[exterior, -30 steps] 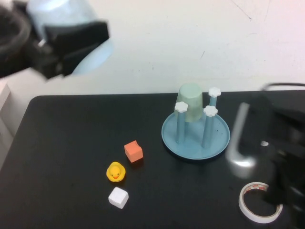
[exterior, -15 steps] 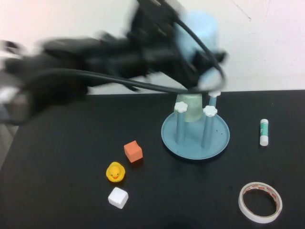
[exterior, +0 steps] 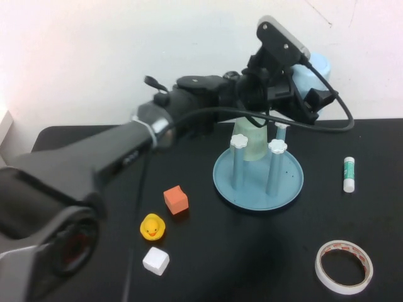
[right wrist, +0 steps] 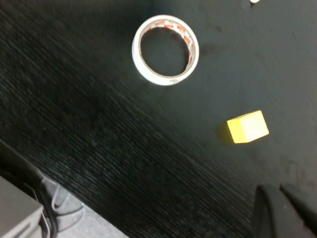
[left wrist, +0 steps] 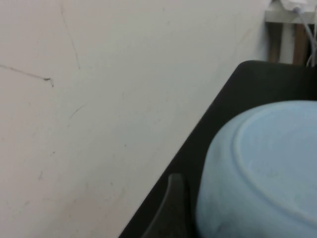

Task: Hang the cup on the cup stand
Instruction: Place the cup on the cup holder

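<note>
My left gripper [exterior: 307, 87] is shut on the light blue cup [exterior: 317, 65] and holds it in the air just above and behind the cup stand's back right post [exterior: 282, 129]. The cup's base shows in the lower right of the left wrist view [left wrist: 262, 168], beside one dark finger [left wrist: 171, 208]. The cup stand [exterior: 286, 187] is a round teal dish with three white-capped posts; a pale green cup [exterior: 253, 139] hangs upside down on its back post. My right gripper [right wrist: 286, 210] shows only in the right wrist view, shut and empty, above the black table.
An orange cube [exterior: 176, 200], a yellow duck [exterior: 152, 227] and a white cube [exterior: 156, 260] lie left of the stand. A glue stick [exterior: 349, 174] and a tape roll [exterior: 344, 267] lie to its right. The right wrist view shows the tape roll [right wrist: 165, 49] and a yellow cube [right wrist: 247, 126].
My left arm has swung from the far left across to above the stand, carrying the light blue cup. My right arm has left the high view.
</note>
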Robot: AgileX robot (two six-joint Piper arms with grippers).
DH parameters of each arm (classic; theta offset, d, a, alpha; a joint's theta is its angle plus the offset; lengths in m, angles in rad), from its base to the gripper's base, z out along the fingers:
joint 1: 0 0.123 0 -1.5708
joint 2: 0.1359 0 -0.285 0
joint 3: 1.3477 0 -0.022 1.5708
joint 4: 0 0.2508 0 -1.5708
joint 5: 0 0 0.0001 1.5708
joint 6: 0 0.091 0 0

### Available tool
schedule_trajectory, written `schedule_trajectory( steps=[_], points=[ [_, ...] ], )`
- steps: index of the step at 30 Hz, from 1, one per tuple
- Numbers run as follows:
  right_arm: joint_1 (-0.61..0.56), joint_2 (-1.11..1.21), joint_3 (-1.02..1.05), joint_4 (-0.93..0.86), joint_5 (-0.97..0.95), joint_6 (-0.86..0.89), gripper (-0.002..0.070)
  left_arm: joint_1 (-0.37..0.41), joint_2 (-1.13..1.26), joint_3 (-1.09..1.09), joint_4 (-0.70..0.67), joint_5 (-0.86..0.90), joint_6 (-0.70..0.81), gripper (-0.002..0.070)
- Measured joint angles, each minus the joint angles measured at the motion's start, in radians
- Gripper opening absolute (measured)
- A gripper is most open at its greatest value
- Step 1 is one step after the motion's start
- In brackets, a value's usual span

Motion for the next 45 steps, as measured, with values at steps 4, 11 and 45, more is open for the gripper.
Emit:
schedule_trajectory(
  steps=[4, 11, 45],
  points=[
    [0.0, -0.004, 0.0, -0.005, 0.0, 0.048, 0.0, 0.0, 0.113, -0.125, 0.0, -0.03, -0.022, 0.0596],
    [0.0, -0.004, 0.0, -0.01, 0.0, 0.094, 0.0, 0.0, 0.237, -0.259, -0.004, -0.077, -0.106, 0.0596],
    [0.0, -0.004, 0.0, -0.013, 0.0, 0.122, 0.0, -0.001, 0.304, -0.296, -0.006, -0.111, -0.228, 0.0596]
  ],
)
